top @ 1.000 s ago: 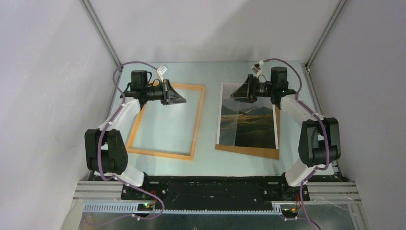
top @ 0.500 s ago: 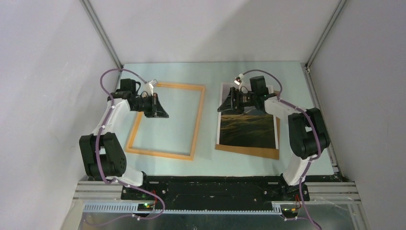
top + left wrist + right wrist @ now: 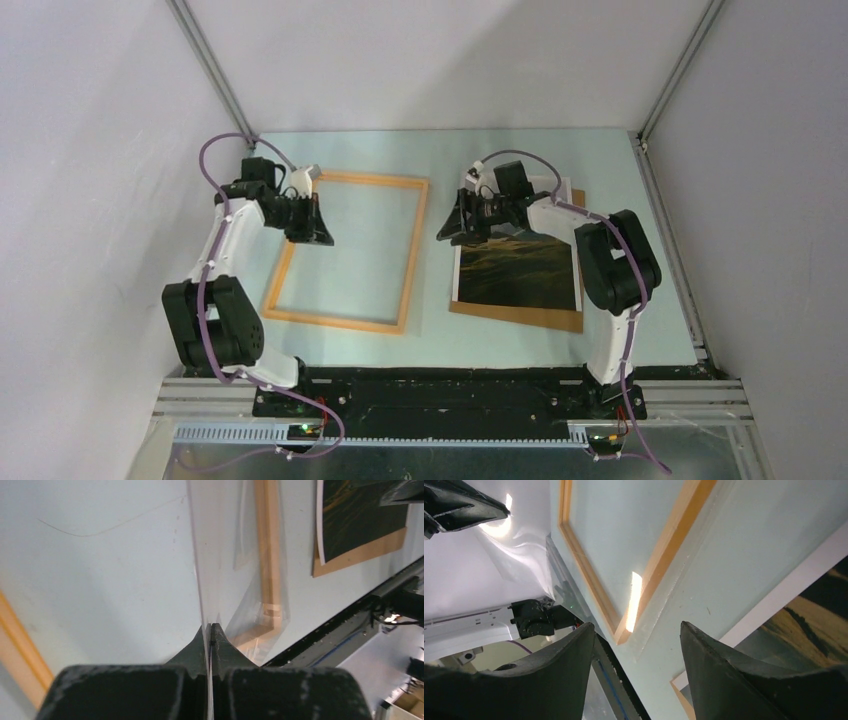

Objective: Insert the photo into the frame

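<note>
Starting at the left, the left gripper point(image 3: 307, 224) hangs over the 10 o'clock part of the frame point(image 3: 412, 262). Its jaws are pressed tight on the edge of a clear sheet point(image 3: 216, 570), which stands edge-on in the left wrist view.

The frame lies flat at about 9 o'clock on the table point(image 3: 440, 345). It looks thin, stiff and light.

The right gripper point(image 3: 458, 226) hovers just off the 9 o'clock edge of the photo point(image 3: 520, 272). Its fingers point(image 3: 569, 665) are partly open and hold nothing.

The photo sits face up at about 3 o'clock on the table, resting on a brown backing board point(image 3: 515, 316) that shows along its 6 o'clock edge.

I'd judge the print to be light, floppy and slick, and easy to crease or smudge. It lies flat, so there is little to get a finger under. The white border at a corner or edge looks like the place to pinch, so the dark picture area goes untouched.

By my count there is one frame, one clear sheet, one photo and one backing board, plus two grippers.
</note>
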`<state>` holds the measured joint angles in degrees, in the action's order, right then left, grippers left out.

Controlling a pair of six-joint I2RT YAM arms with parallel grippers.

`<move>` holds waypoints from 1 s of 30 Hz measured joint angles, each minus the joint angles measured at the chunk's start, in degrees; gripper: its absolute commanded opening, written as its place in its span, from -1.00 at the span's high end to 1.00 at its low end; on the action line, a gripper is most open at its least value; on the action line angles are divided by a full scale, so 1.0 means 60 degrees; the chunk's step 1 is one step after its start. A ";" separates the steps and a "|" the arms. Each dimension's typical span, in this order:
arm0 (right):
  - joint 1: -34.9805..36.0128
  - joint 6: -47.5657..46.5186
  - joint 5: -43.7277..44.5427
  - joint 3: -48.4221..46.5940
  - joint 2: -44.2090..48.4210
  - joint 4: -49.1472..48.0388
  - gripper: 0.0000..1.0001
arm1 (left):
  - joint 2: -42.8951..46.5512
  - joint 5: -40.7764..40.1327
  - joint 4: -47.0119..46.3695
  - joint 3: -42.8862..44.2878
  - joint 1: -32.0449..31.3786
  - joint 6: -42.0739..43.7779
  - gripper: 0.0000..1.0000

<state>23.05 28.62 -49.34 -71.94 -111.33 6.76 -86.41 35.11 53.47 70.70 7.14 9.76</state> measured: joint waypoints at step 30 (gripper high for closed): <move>0.1355 -0.0878 0.2954 -0.4087 -0.2616 0.2433 -0.18 | -0.1242 -0.2503 0.0131 0.1042 0.0448 0.1708 1.00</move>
<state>31.18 23.35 -31.62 -96.47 -127.02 21.37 -93.86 20.10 54.26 76.95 9.82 20.01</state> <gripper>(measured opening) 0.587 0.006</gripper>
